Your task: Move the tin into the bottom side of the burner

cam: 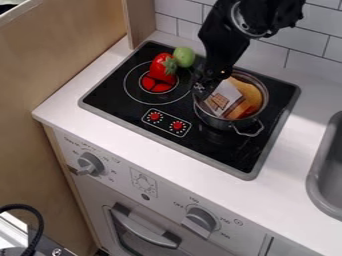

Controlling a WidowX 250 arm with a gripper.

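- Silver metal tin (215, 121), round and pot-like, stands upright on the right part of the black cooktop (244, 156), with its wire handle (250, 132) sticking out on the side nearer the camera.
- Inside the tin is an orange-brown block (246, 95) with a pale, printed piece (224, 97) at its left; the block shows above the rim.
- Between the tin and the red-centred left burner (157, 86) runs a strip of black surface. A red toy pepper with a green stem (160, 66) lies over the far part of that burner, beside a round green toy vegetable (184, 57).
- Two small red knobs (177, 125) sit in a white-outlined panel, nearer the camera and left of the tin.
- White counter (160, 142) surrounds the cooktop, and a grey sink (324, 172) is to the right.
- The black gripper (204, 90) points down at the tin's far left rim. I cannot tell how wide it is, or whether it grips the rim.
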